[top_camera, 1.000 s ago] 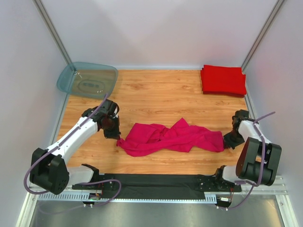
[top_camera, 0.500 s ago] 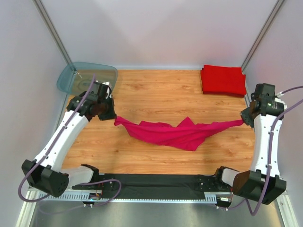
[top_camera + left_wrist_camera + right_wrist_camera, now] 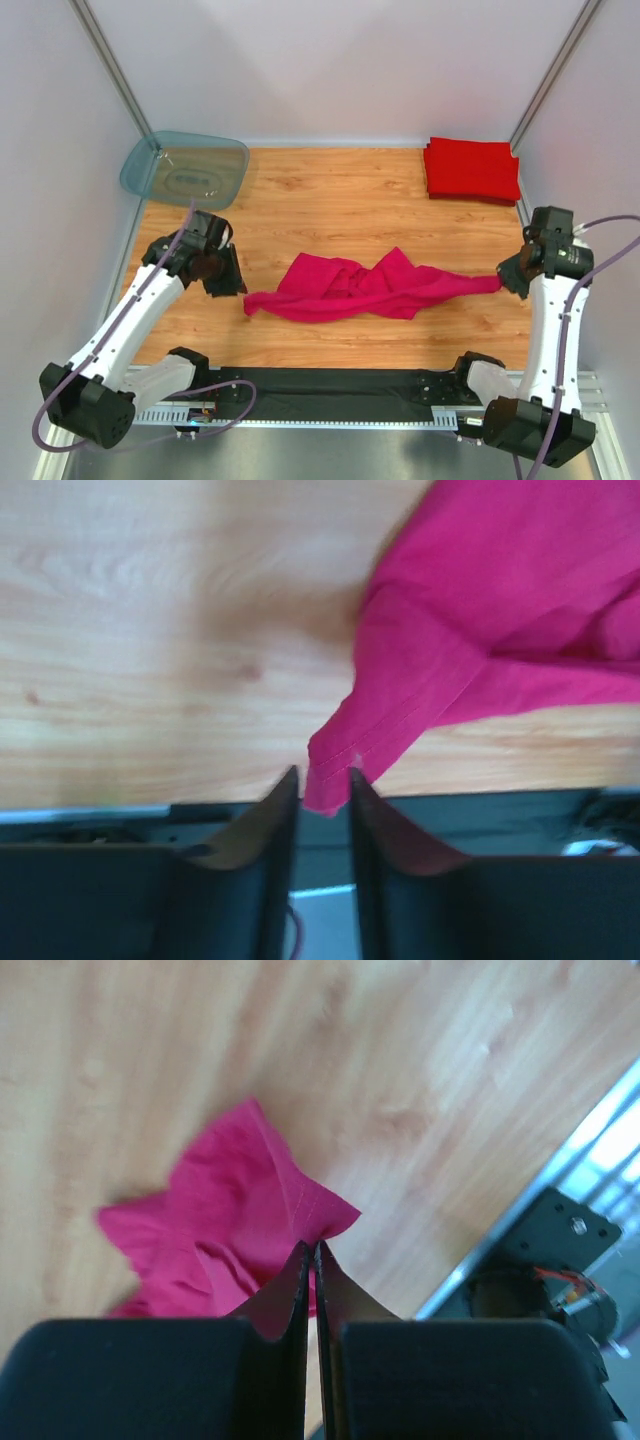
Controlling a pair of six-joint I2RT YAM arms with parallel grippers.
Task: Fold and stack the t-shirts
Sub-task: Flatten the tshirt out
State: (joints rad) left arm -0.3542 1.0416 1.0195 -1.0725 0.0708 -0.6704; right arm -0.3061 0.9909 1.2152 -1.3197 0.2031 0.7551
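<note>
Because it prob. needs spreading flat before folding, the counter (image 3: 340,200) carries the pink shirt (image 3: 350,290) bunched at centre; red shirts (image 3: 472,170) sit folded at far-right corner. Right claw (image 3: 311,1260) clamps one corner; left claw (image 3: 322,780) tips apart, other corner loose btwn them.

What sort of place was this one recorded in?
Probably a lab test cell, not a home: white walls and metal posts box in a wooden table, robot arms are bolted at its near edge, and a pink shirt and folded red shirts lie on it.
</note>
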